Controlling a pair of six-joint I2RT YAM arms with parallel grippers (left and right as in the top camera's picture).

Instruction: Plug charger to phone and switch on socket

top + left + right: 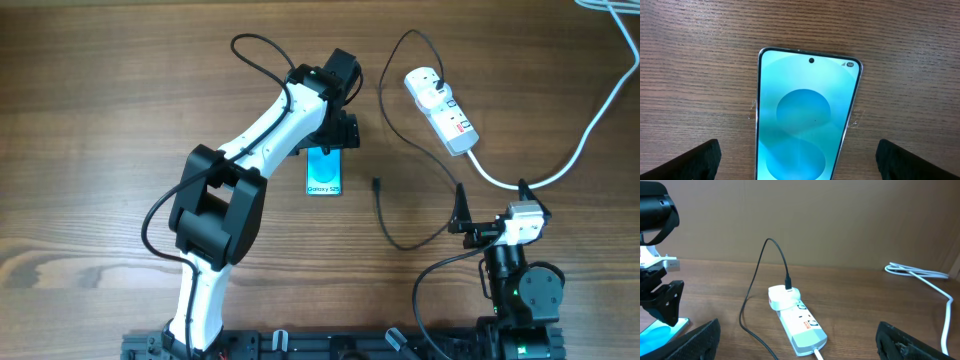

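Wooden table (pixel 80 80), plain brown wall (pixel 840 220)

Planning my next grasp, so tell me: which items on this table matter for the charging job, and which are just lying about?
For the job:
phone
charger cable, tip free
power strip, with white adapter plugged in

Just there:
the strip's thick white cord
the left arm's own black cable

The left wrist view cuts off the phone (pixel 805 120) at its bottom edge. Switch positions on the socket (pixel 442 110) are too small to tell.
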